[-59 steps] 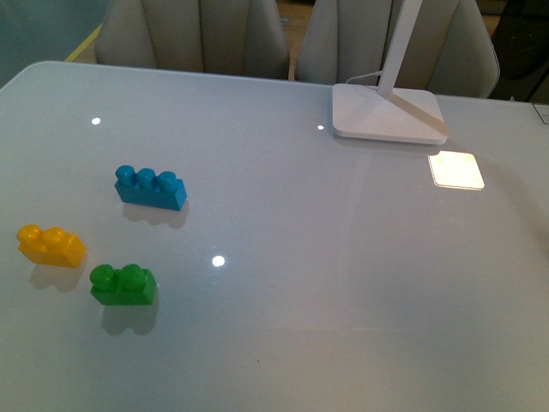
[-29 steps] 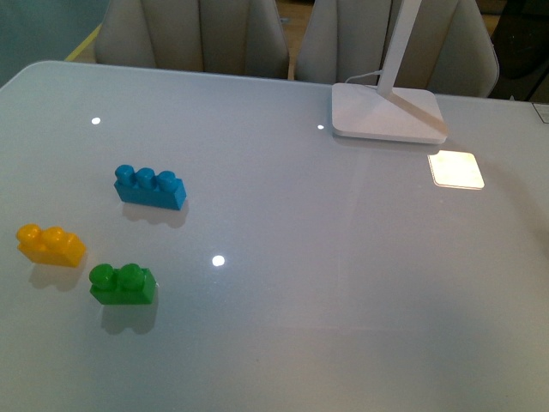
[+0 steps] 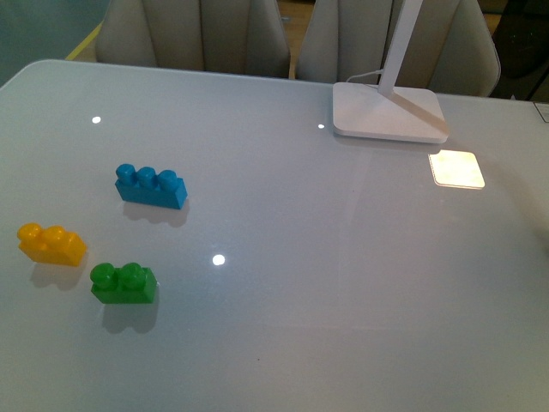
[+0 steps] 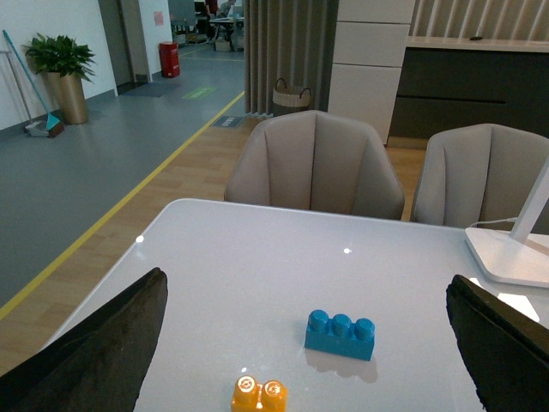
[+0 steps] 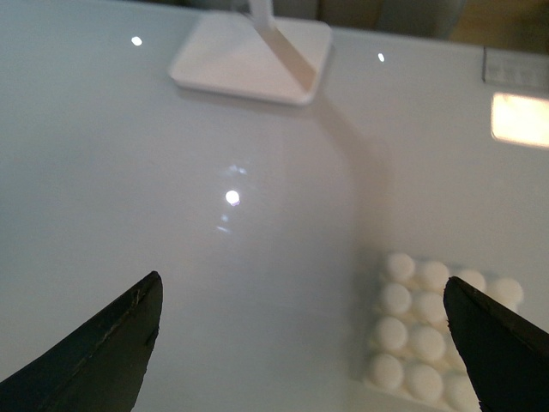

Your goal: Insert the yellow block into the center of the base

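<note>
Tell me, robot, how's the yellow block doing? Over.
Left fingers, right fingers open, empty. Yellow block loose on table, beside green brick, not touching. Base bare, in right wrist view.

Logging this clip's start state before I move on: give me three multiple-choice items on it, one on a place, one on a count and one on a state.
1. In the front view, where is the yellow block relative to the green brick?
A. left of it, apart
B. stacked on it
C. right of it, touching

2. How many studs top the blue brick?
A. two
B. three
C. four

3. The left gripper is:
A. shut on the yellow block
B. shut, holding nothing
C. open, holding nothing

Answers:
1 A: bare table shows between the two bricks, and the yellow one is further left.
2 B: three round studs stand in a row on its top.
3 C: its fingers stand wide apart, and the yellow block lies on the table.
</note>
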Robot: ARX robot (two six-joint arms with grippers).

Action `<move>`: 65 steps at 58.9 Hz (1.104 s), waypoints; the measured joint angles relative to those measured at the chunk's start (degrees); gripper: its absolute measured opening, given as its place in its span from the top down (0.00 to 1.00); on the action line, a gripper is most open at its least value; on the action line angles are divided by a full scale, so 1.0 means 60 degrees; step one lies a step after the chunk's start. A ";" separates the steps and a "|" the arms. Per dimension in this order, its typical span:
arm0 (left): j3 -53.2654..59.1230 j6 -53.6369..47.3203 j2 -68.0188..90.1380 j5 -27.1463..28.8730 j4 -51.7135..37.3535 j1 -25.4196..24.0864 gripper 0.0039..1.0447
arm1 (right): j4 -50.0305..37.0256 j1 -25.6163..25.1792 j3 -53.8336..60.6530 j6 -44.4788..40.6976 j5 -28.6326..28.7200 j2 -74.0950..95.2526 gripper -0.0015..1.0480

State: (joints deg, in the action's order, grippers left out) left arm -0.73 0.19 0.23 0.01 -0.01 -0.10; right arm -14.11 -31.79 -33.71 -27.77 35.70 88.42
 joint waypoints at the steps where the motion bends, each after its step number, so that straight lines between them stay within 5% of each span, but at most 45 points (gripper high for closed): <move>1: 0.0000 0.0000 0.0000 0.0000 0.0000 0.0000 0.07 | -0.0036 -0.0025 -0.0128 -0.0029 -0.0062 0.0248 0.08; 24: 0.0000 0.0000 0.0000 0.0000 0.0000 0.0000 0.07 | 0.1381 0.0040 -0.4747 -0.0208 -0.1228 0.6441 0.08; 65: 0.0000 0.0000 0.0000 0.0000 0.0000 0.0000 0.07 | 0.3479 -0.1370 -0.7654 -0.1038 -0.1701 0.8440 0.08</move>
State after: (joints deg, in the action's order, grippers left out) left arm -0.73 0.19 0.23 0.01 -0.01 -0.10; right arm 6.76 -40.01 -79.64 -34.00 25.50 139.06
